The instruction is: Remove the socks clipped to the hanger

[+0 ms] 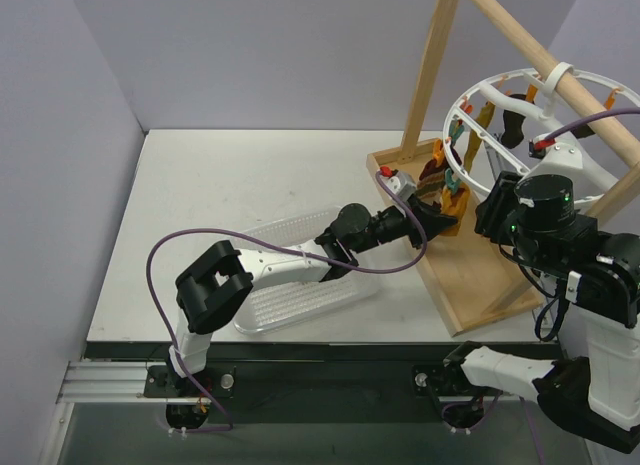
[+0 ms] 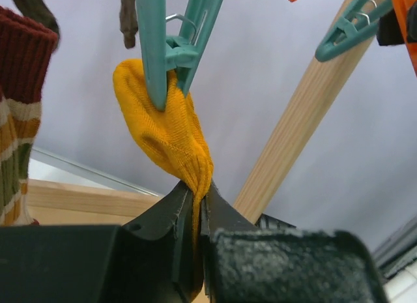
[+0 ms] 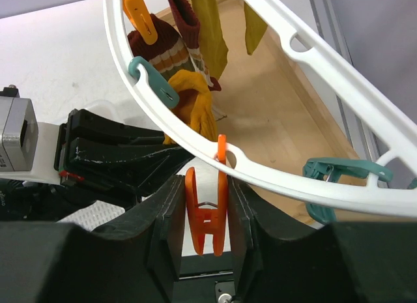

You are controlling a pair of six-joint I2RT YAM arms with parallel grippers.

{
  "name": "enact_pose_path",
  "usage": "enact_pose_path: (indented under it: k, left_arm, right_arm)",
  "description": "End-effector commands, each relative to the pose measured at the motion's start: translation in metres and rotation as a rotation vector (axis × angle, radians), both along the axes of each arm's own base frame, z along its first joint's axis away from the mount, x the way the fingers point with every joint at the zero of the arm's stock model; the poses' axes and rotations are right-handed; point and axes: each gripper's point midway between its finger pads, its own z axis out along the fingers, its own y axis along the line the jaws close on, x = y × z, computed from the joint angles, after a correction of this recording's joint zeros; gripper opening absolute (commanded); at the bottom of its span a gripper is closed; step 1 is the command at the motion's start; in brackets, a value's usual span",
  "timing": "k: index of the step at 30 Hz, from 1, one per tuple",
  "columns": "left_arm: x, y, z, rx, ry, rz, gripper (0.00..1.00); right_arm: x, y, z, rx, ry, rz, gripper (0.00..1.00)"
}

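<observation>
The white ring hanger (image 1: 590, 172) hangs from a wooden pole. My left gripper (image 2: 199, 199) is shut on the lower end of a mustard-yellow sock (image 2: 172, 130). A teal clip (image 2: 166, 49) still grips the sock's top. A striped-cuff sock (image 2: 16, 120) hangs to its left, and a brown sock (image 2: 128, 16) shows above. My right gripper (image 3: 205, 192) is open around an orange clip (image 3: 207, 215) that hangs from the ring (image 3: 280, 179) and holds no sock. In the right wrist view, the yellow sock (image 3: 195, 104), the striped sock (image 3: 166, 49) and two more yellow socks (image 3: 212, 29) hang beyond the ring.
A clear plastic tray (image 1: 290, 295) lies under the left arm. The wooden frame's base board (image 1: 470, 275) and slanted post (image 2: 306, 114) stand close by. A second teal clip (image 3: 332, 169) hangs on the ring to the right. Grey walls enclose the table.
</observation>
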Motion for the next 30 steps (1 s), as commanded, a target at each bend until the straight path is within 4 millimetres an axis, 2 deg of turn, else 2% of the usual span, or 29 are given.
enact_pose_path:
  k: [1,3,4,6,7,8,9,15,19,23,27,30]
  left_arm:
    - [-0.026,0.008,0.036,-0.053,-0.016,-0.083,0.12]
    - [-0.037,0.012,0.043,-0.056,-0.019,-0.103,0.10]
    - [-0.041,0.014,0.041,-0.047,-0.020,-0.107,0.09]
    - [-0.049,0.017,0.048,-0.039,-0.027,-0.114,0.09]
    - [-0.055,0.017,0.049,-0.033,-0.038,-0.119,0.08]
    - [-0.057,0.017,0.045,-0.014,-0.032,-0.118,0.08]
    - [-0.061,0.021,0.052,-0.016,-0.045,-0.116,0.08]
    - [-0.084,0.018,0.056,0.030,-0.071,-0.132,0.06]
    - [-0.099,0.013,0.060,0.046,-0.083,-0.148,0.05]
    - [-0.109,0.008,0.060,0.044,-0.074,-0.153,0.04]
    - [-0.116,0.002,0.061,0.045,-0.064,-0.152,0.04]
    - [-0.120,-0.002,0.059,0.055,-0.052,-0.143,0.04]
  right_arm:
    - [-0.017,-0.003,-0.016,0.012,0.055,0.022,0.32]
    - [-0.021,-0.002,-0.019,0.024,0.060,0.032,0.36]
    - [-0.025,-0.004,-0.022,0.033,0.061,0.032,0.43]
    - [-0.029,-0.003,-0.025,0.042,0.070,0.045,0.50]
    - [-0.033,-0.001,-0.030,0.053,0.083,0.063,0.59]
    - [-0.036,0.000,-0.031,0.060,0.089,0.072,0.63]
    - [-0.038,0.000,-0.034,0.064,0.100,0.080,0.67]
    - [-0.063,0.001,-0.037,0.132,0.101,0.149,0.79]
    - [-0.067,0.017,-0.028,0.177,0.113,0.229,0.79]
    - [-0.063,0.030,-0.005,0.218,0.075,0.281,0.73]
    - [-0.048,0.036,0.005,0.206,0.070,0.263,0.65]
    - [-0.034,0.029,0.006,0.163,0.059,0.197,0.63]
